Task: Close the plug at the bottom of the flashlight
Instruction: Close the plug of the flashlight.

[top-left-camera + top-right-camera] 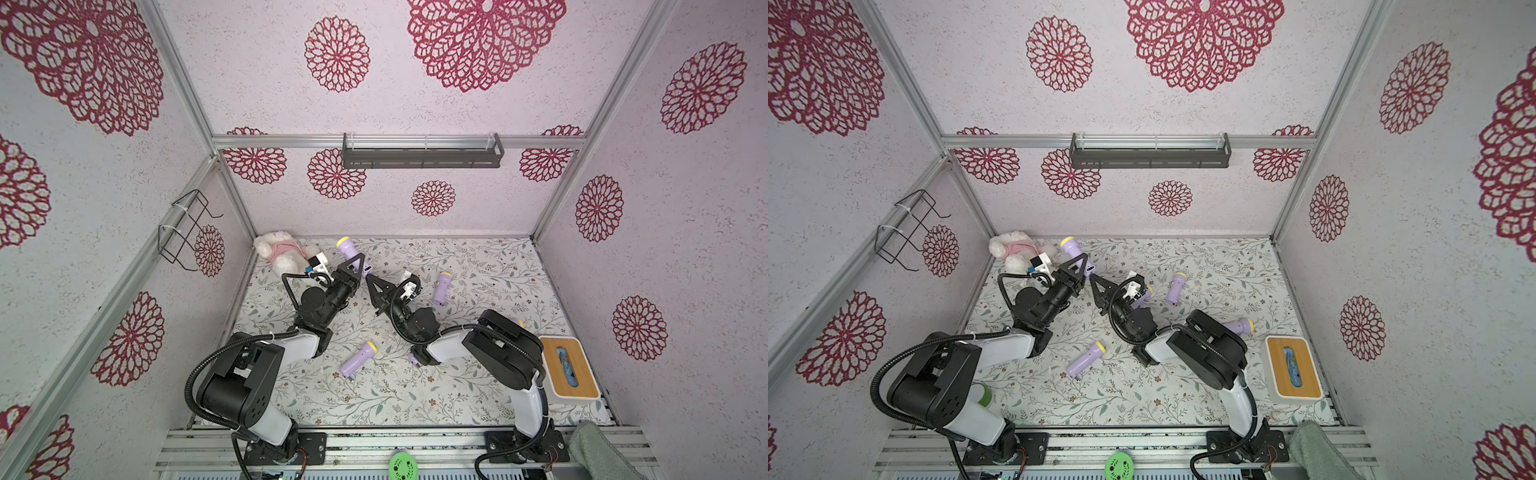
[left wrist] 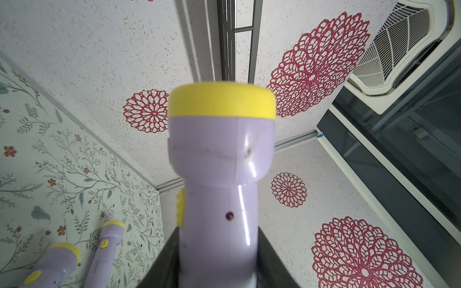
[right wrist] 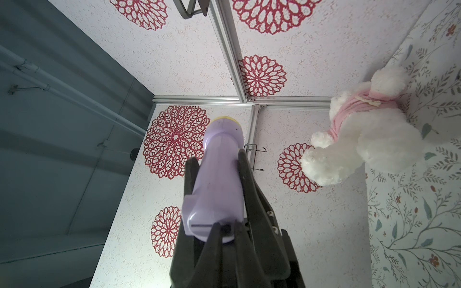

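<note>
The plug is hard to find. In the right wrist view the tips of the right pincer [image 3: 225,228] cover part of the bottom end of the flashlight [image 3: 217,182]. Only a narrow slot shows beside them, so I cannot tell whether the plug is seated or open. In both top views that end is too small to read. The left wrist view is blurred up close and cuts the flashlight off below the barrel. A spare flashlight [image 1: 1239,326] is mostly hidden behind the right arm [image 1: 1208,353]. A second spare [image 1: 1144,294] shows only as a purple sliver under the same arm, nearer its pincer. A green-and-white object [image 1: 984,394] under the left arm [image 1: 934,382] is too covered to name.

The left pincer [image 1: 356,261] is clamped on the flashlight's barrel, one finger on each side. It holds the flashlight up off the bench [image 1: 478,257] near the far left corner, close to the plush toy [image 1: 282,251], with the yellow head aimed toward the back wall. The right pincer has its fingers drawn together, and their tips touch the flashlight's bottom end from the opposite side. I cannot tell whether they nip anything between them.

Two loose flashlights lie flat on the bench, one [image 1: 358,358] between the arms and one [image 1: 441,289] beyond the right pincer.
</note>
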`<state>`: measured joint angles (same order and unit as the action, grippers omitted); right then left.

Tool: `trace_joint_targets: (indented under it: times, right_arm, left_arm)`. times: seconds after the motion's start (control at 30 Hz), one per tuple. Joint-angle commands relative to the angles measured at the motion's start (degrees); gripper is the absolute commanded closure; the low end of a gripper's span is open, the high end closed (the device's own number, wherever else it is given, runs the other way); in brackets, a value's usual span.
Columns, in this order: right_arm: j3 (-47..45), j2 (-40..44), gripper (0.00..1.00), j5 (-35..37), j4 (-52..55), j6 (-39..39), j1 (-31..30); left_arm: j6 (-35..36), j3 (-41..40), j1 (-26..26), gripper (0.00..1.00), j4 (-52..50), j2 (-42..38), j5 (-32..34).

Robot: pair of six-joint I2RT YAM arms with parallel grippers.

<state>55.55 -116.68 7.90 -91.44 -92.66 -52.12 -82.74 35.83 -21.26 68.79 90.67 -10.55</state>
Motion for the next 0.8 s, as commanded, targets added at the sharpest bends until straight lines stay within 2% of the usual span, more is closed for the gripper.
trace_joint_targets:
  times: [0.0, 0.17, 0.27, 0.67, 0.77]
  right_arm:
    - [2.4, -0.1, 0.88, 0.6, 0.8, -0.3, 0.6]
    - [2.1, 0.1, 0.89, 0.8, 1.4, -0.4, 0.7]
    - [1.6, 0.3, 0.86, 1.0, 1.7, -0.6, 0.7]
    - [-1.1, 5.1, 0.62, 0.7, 4.3, 2.8, 0.8]
    - [-3.3, 8.8, 0.52, 0.8, 5.9, 6.3, 0.8]
  left_arm:
    - [-1.1, 0.1, -4.4, 1.00, 2.9, -1.5, -9.7]
    - [-1.0, 0.0, -4.4, 1.00, 3.0, -1.7, -9.4]
    - [-0.5, -0.2, -4.5, 1.00, 2.7, -2.3, -9.1]
    - [2.4, -0.7, -4.0, 1.00, -1.6, -5.0, -7.2]
    - [3.5, -0.7, -3.4, 1.00, -4.7, -6.0, -6.4]
